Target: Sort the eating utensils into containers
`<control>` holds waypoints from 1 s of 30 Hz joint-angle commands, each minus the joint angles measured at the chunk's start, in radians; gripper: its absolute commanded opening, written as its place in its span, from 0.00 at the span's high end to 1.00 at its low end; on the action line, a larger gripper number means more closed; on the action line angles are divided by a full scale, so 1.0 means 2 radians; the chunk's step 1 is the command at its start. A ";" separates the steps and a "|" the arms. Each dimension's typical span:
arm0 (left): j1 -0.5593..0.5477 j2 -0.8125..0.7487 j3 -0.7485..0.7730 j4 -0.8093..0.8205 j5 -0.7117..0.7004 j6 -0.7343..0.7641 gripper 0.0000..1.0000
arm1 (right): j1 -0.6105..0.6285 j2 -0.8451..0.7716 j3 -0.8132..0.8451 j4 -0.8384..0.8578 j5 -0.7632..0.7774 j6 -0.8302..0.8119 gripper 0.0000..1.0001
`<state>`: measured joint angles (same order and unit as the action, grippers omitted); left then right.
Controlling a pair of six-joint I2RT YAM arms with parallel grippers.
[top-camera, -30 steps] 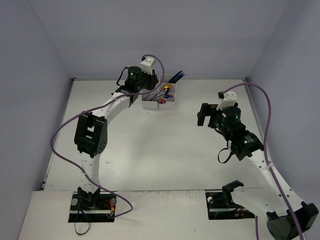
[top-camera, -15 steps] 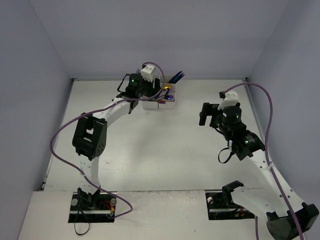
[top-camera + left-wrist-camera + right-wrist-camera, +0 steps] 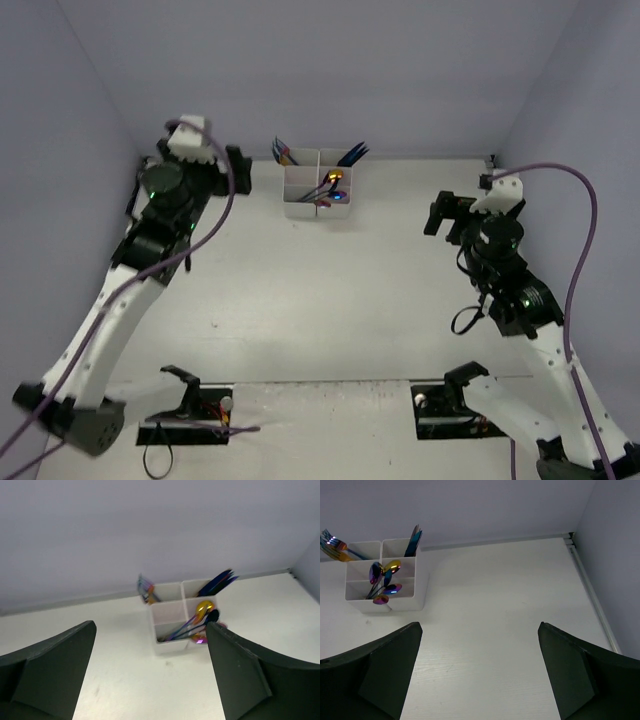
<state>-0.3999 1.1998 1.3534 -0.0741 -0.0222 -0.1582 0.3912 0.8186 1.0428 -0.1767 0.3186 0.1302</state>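
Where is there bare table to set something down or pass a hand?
Widest bare stretch: the table from the white compartment organizer forward to the arm bases, between the open left gripper and open right gripper. Also bare: the strip between organizer and right wall. Crowded only at the organizer, where utensils stick out above the rim.

table: white | walls: pale lavender | edge strip: grey, along table's right
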 commanded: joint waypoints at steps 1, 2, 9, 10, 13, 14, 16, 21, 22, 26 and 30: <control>0.008 -0.106 -0.053 -0.144 -0.105 -0.014 0.08 | -0.004 -0.028 0.000 0.023 0.109 0.027 0.00; 0.008 -0.138 -0.061 -0.157 -0.115 -0.016 0.08 | -0.003 -0.031 -0.006 0.023 0.121 0.030 0.00; 0.009 -0.264 -0.127 -0.226 -0.151 -0.015 0.08 | -0.003 -0.037 -0.020 0.019 0.086 0.008 0.00; 0.009 -0.276 -0.134 -0.245 -0.159 -0.016 0.08 | -0.003 -0.039 -0.016 0.019 0.075 0.002 0.00; 0.009 -0.300 -0.152 -0.267 -0.171 -0.025 0.08 | -0.003 -0.048 -0.013 0.019 0.068 -0.011 0.00; 0.009 -0.309 -0.156 -0.271 -0.174 -0.030 0.08 | -0.003 -0.051 -0.012 0.019 0.066 -0.011 0.00; 0.009 -0.324 -0.161 -0.274 -0.183 -0.036 0.08 | -0.003 -0.055 -0.012 0.018 0.051 -0.013 0.00; 0.009 -0.316 -0.138 -0.298 -0.193 -0.035 0.08 | -0.003 -0.069 -0.007 0.013 0.039 -0.008 0.00; 0.009 -0.313 -0.130 -0.307 -0.192 -0.030 0.08 | -0.003 -0.072 -0.006 0.013 0.037 -0.008 0.00; 0.009 -0.306 -0.119 -0.325 -0.199 -0.037 0.08 | 0.011 -0.083 -0.001 0.012 0.051 -0.013 0.00; 0.009 -0.303 -0.122 -0.325 -0.200 -0.044 0.08 | 0.030 -0.088 -0.003 0.012 0.061 -0.018 0.00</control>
